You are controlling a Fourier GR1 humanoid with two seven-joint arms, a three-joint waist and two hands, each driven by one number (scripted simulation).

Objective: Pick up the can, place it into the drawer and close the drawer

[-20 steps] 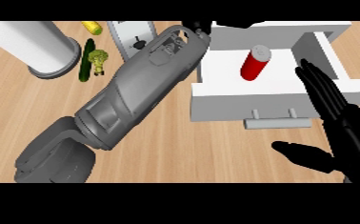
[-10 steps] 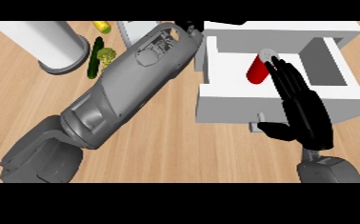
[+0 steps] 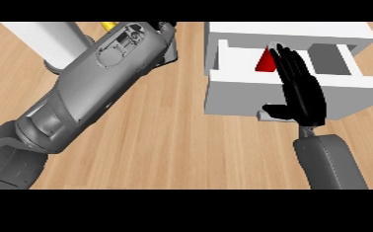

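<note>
Inside the drawer [image 3: 218, 85], can [image 3: 265, 62] sits behind flat right hand [image 3: 300, 95]

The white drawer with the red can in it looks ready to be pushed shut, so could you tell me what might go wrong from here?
1. The right hand lies flat with its fingertips over the red can; a push could knock it over.
2. The hand's thumb sits by the grey handle of the white drawer, off-centre, so the drawer might skew.
3. The left grey forearm hides the counter behind it.
</note>
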